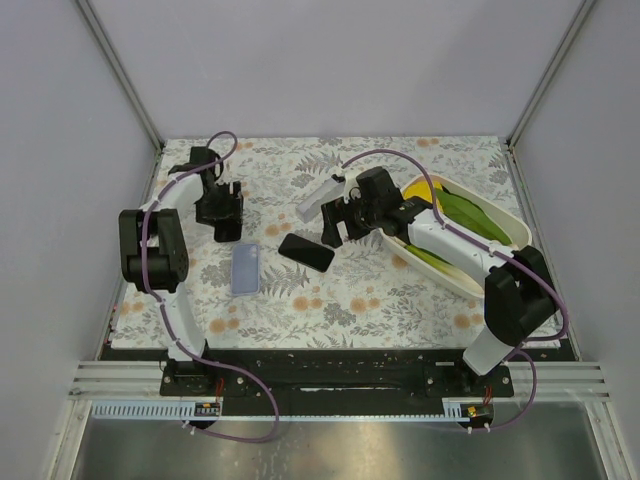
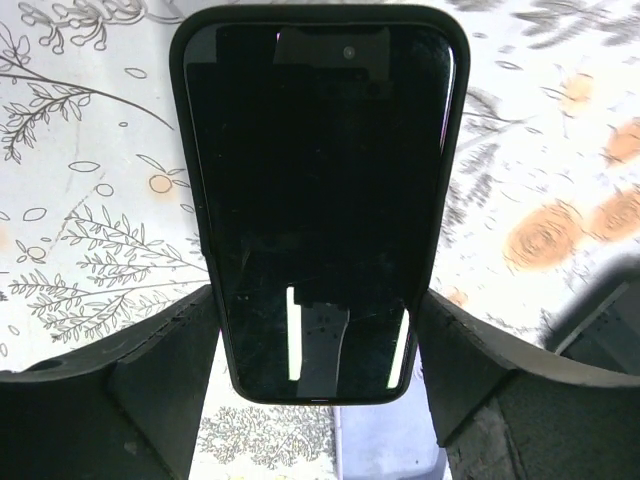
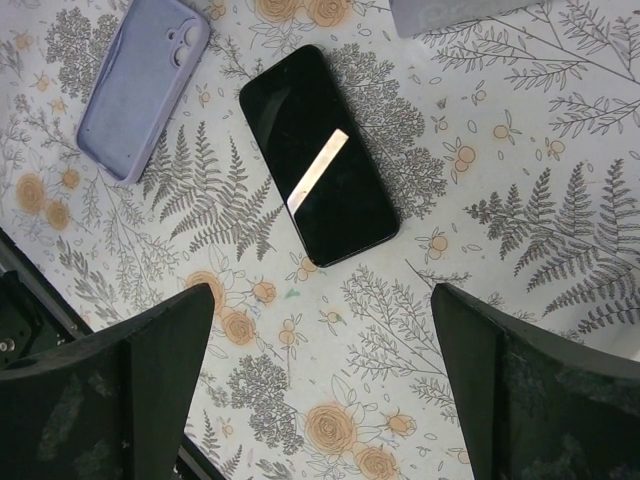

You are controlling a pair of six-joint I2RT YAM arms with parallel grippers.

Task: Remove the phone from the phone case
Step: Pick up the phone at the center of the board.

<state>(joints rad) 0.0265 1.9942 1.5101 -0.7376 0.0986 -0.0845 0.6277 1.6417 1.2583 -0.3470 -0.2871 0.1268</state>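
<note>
My left gripper is shut on a black phone in a dark case, holding it by its two long sides near the bottom end, above the table; the fingers press on the case edges. My right gripper is open and empty, hovering over the mat; in the right wrist view it is just short of a bare black phone lying screen up. That phone lies mid-table. A lavender case lies flat to its left, and it also shows in the right wrist view.
A grey slab-shaped object lies behind the right gripper. A white oval tray holding green and yellow items stands at the right, under the right arm. The floral mat covers the table; grey walls surround it.
</note>
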